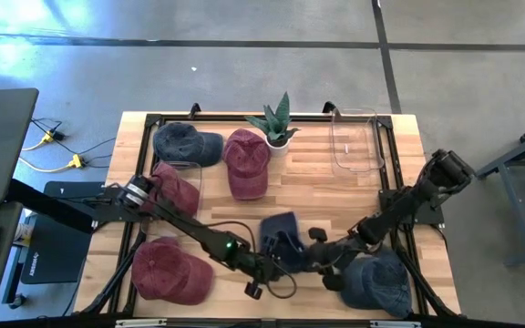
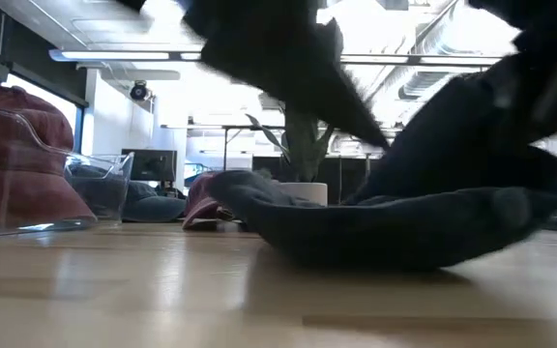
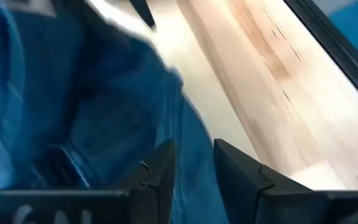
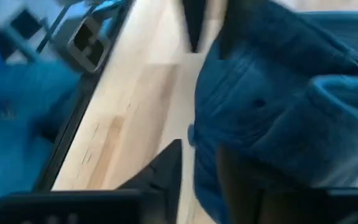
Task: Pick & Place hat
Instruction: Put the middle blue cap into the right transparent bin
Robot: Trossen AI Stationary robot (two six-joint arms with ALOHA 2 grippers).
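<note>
Six hats lie on the wooden table (image 1: pixel 354 196): three maroon and three dark blue. One maroon hat (image 1: pixel 246 160) sits far centre. A second maroon hat (image 1: pixel 173 189) lies in a clear bin at the left. A third maroon hat (image 1: pixel 171 270) lies at the near left. A blue hat (image 1: pixel 185 142) sits at the far left, another blue hat (image 1: pixel 375 282) at the near right, and the navy hat (image 1: pixel 282 239) being handled lies near centre. One potted plant (image 1: pixel 277 123) stands at the far edge, and an empty clear bin (image 1: pixel 354 139) at the far right.

The left end effector (image 1: pixel 269 266) reaches in from the left and meets the navy hat's near-left edge; its wrist view shows the fingers (image 3: pixel 160 174) slightly spread with blue cloth between and around them. The right end effector (image 1: pixel 313 260) comes from the right to the hat's near-right edge; whether it is spread or pinching, I cannot tell.

No readable writing shows.
</note>
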